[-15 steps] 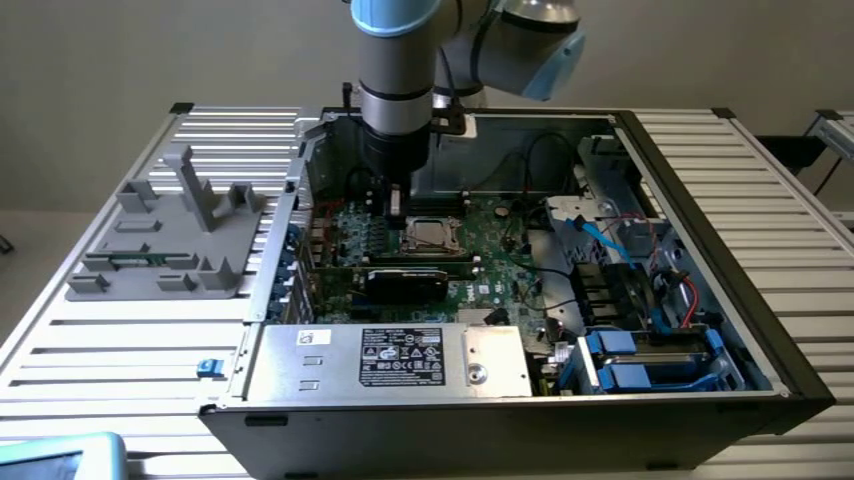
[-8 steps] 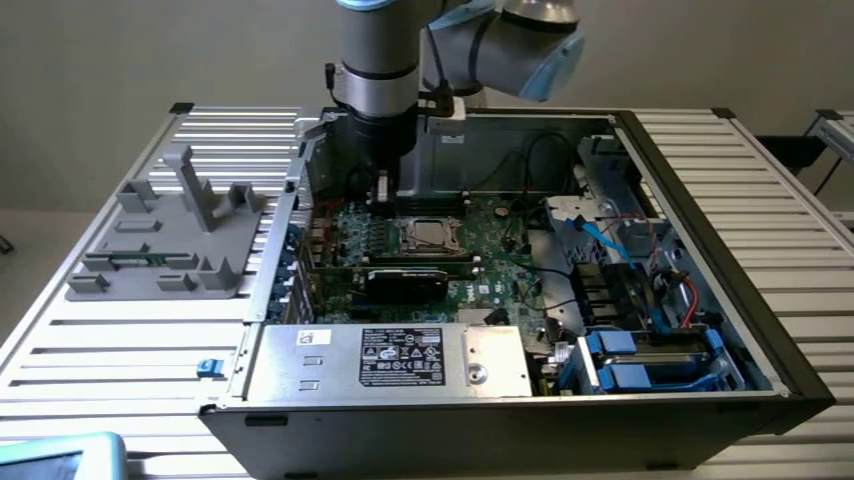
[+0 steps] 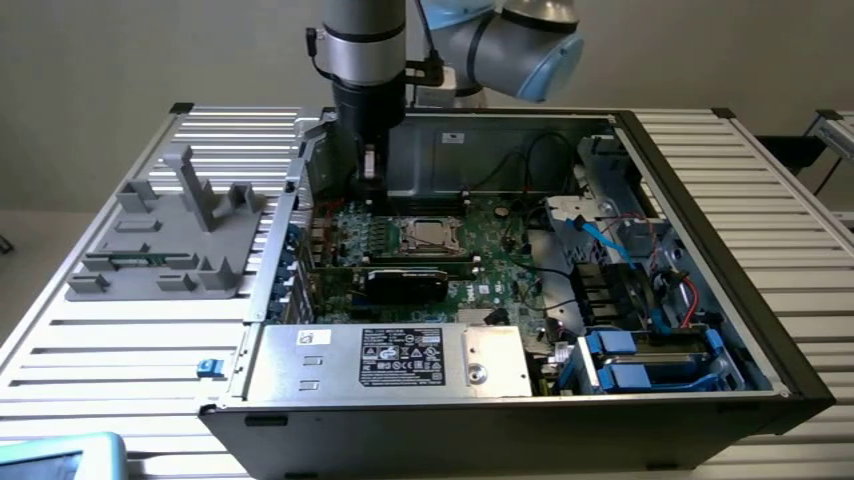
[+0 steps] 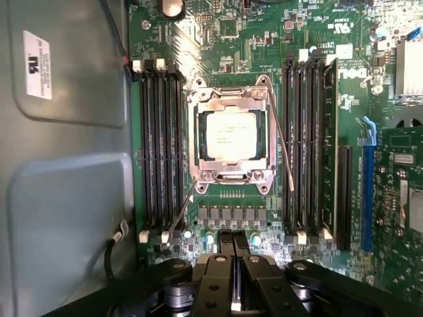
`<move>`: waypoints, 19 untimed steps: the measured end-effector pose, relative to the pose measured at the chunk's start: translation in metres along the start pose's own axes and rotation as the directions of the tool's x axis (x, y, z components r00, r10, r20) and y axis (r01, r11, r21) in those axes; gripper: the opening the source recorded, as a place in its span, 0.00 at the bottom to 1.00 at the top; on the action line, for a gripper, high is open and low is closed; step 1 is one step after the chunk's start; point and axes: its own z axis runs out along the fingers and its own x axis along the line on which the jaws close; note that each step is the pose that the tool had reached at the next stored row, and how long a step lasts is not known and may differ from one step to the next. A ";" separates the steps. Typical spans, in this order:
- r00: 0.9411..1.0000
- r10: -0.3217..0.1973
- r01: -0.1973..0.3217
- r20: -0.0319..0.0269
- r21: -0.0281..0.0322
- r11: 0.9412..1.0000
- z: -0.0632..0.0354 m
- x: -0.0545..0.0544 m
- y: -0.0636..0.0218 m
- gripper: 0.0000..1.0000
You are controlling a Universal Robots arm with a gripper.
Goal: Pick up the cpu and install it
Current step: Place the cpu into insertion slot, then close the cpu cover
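**Cpu lies in the socket; pincer clenched and empty above the board**

The arm (image 3: 360, 40) reaches down into an open computer case (image 3: 721, 250) that lies on a slatted metal bench (image 3: 787, 200). Its pincer (image 3: 372, 190) hangs over the green motherboard (image 3: 501, 270), near the case's back wall. In the wrist view the pincer (image 4: 232, 239) has both fingers pressed together, and nothing can be seen between them.

The cpu (image 4: 231, 135) sits flat inside the socket (image 4: 197, 142), with the metal frame all around its pale top. In the exterior view the cpu (image 3: 430, 235) is just to the right of the pincer and apart from it. Two thin wire levers (image 4: 281, 142) angle away from the socket's corners. Banks of dark memory slots (image 4: 162, 145) run along both sides of the socket.

Writing: faint lines of print cross the cpu's top but are too small to read. White lettering on the board's edge looks like the Dell logo (image 4: 350, 74). A white sticker (image 4: 36, 65) on the grey case wall carries dark print that cannot be read. The silver power supply (image 3: 387, 360) at the front of the case bears a black label (image 3: 400, 355) with white text and marks, also illegible.

A grey plastic fixture (image 3: 167, 235) stands on the bench at the exterior view's left, beside the case.
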 end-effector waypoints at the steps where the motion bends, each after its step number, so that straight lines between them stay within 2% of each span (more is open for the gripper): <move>1: 1.000 0.000 0.000 0.000 0.000 1.000 -0.0045 0.001 -0.0001 0.12; 4: 1.000 0.000 0.000 0.000 -0.003 1.000 -0.0159 0.006 -0.0010 0.12; 6: 1.000 0.000 0.000 0.000 -0.006 1.000 -0.0192 0.010 -0.0021 0.12; 10: 1.000 -0.001 0.001 0.000 -0.010 1.000 -0.0197 0.016 -0.0037 0.12; 19: 1.000 -0.001 0.001 0.000 -0.011 1.000 -0.0197 0.016 -0.0037 0.12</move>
